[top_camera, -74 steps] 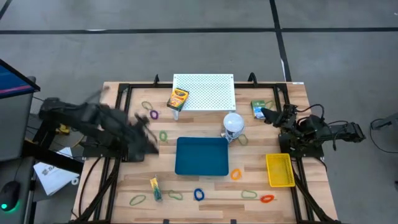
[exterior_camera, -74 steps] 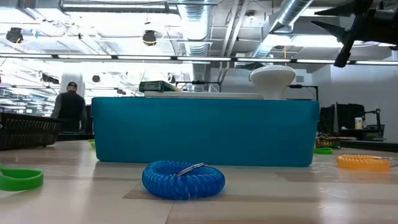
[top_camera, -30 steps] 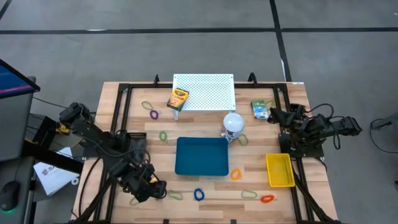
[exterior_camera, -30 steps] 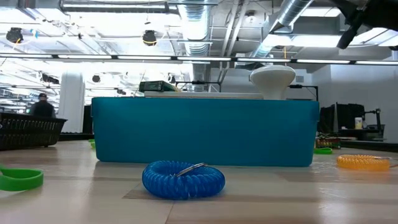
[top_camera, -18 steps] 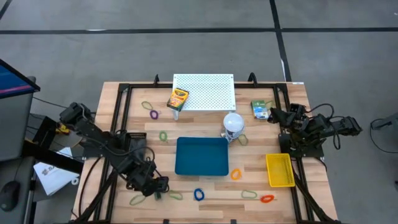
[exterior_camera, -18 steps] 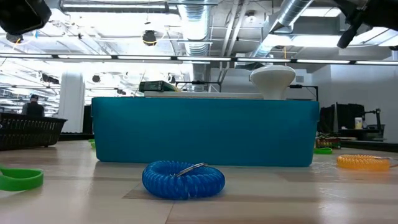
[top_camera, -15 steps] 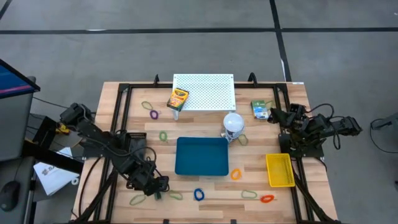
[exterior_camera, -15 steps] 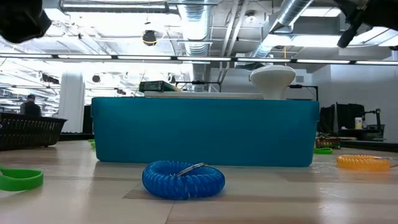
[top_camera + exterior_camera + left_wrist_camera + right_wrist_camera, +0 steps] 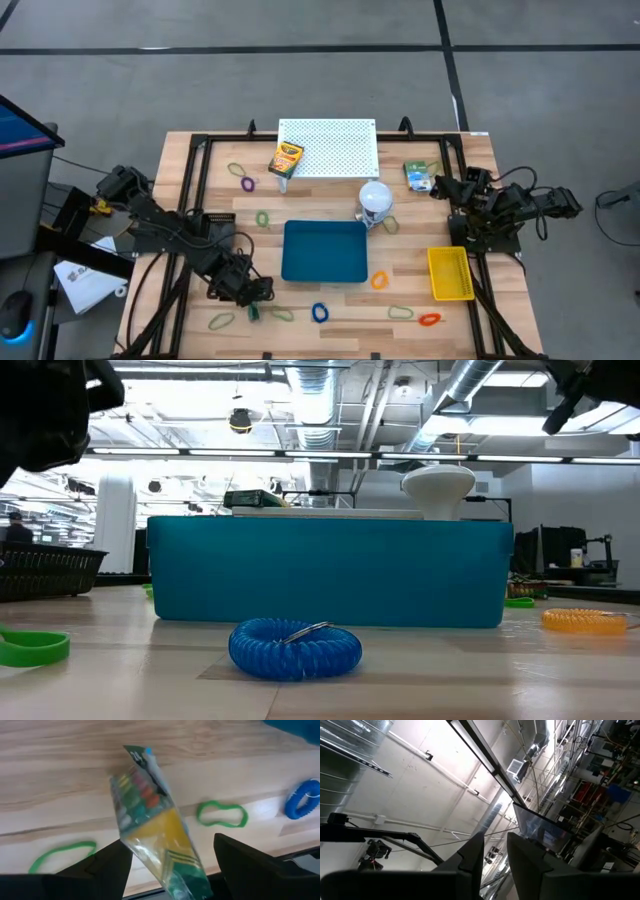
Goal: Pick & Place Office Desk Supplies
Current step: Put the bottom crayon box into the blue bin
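A clear packet of coloured supplies with a yellow-and-green end lies flat on the wooden table near its front left; only its near end shows in the high view. My left gripper hangs just above it, pointing steeply down and open, with one finger on either side of the packet, touching nothing. My right gripper waits at the table's right edge, pointing up at the ceiling, its fingers a narrow gap apart with nothing between them.
A blue bin stands mid-table. Beside the packet lie green loops and a blue coil loop. Farther off are a crayon box, a white perforated board, a white ball-shaped object and a yellow basket.
My left gripper has sunk toward the packet and shifted a little toward the table's near edge, staying open; its arm has come into the low view's upper left corner. The packet has not moved.
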You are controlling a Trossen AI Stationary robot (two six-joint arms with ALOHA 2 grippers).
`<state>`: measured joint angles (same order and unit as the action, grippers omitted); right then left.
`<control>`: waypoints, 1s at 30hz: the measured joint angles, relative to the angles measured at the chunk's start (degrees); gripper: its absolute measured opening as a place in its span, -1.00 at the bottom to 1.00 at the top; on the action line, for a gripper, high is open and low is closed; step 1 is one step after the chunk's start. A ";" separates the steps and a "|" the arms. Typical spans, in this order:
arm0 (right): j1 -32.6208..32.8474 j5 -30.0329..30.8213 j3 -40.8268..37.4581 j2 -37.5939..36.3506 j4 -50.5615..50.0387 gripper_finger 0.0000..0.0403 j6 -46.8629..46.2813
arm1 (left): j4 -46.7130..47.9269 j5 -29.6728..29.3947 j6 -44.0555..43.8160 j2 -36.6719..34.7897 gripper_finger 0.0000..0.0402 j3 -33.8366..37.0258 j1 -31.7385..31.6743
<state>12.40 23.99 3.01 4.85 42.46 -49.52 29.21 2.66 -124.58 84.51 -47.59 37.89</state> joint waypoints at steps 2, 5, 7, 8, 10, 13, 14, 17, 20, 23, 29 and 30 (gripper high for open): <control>0.00 -0.22 0.00 -0.01 0.02 -0.59 0.00 | -0.55 0.41 -0.02 0.00 0.35 0.77 0.00; 0.00 -0.49 0.00 -0.01 0.02 -0.59 -0.02 | -0.75 0.62 -0.15 0.00 0.33 1.56 -0.02; 0.00 -0.88 0.00 -0.01 0.02 -0.59 -0.02 | -0.91 0.73 -0.17 0.00 0.31 1.92 -0.09; 0.00 -1.18 0.00 0.00 0.02 -0.59 -0.04 | -1.76 0.73 -0.20 -0.01 0.29 2.25 -0.09; 0.00 -1.52 0.00 0.00 0.02 -0.59 -0.04 | -3.50 0.71 -0.32 -0.02 0.23 3.45 -0.09; 0.00 -1.58 0.00 -0.01 0.02 -0.59 -0.05 | -5.67 0.67 -0.57 0.00 0.13 5.03 -0.09; 0.00 -1.58 0.00 -0.01 0.02 -0.59 -0.07 | -6.56 0.67 -0.67 -0.02 0.09 5.44 -0.09; 0.00 -1.67 -0.02 -0.01 0.02 -0.59 -0.20 | -8.09 0.67 -0.84 -0.02 -0.04 6.39 -0.07; 0.00 -1.67 -0.02 -0.01 0.02 -0.59 -0.20 | -8.78 0.67 -1.45 -0.02 -0.20 6.96 -0.07; 0.00 -1.67 -0.02 -0.01 0.02 -0.59 -0.20 | -8.94 0.31 -1.72 -0.02 -0.39 6.99 -0.07; 0.00 -1.62 -0.02 -0.01 0.02 -0.59 -0.17 | -13.65 -2.50 -1.71 -0.02 -0.54 7.01 -0.07; 0.00 -1.62 -0.02 -0.01 0.02 -0.59 -0.15 | -15.25 -3.24 -1.69 -0.02 -0.54 7.01 -0.07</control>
<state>12.40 22.37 2.98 4.84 42.48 -49.67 13.97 -0.57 -126.27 84.49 -40.58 37.82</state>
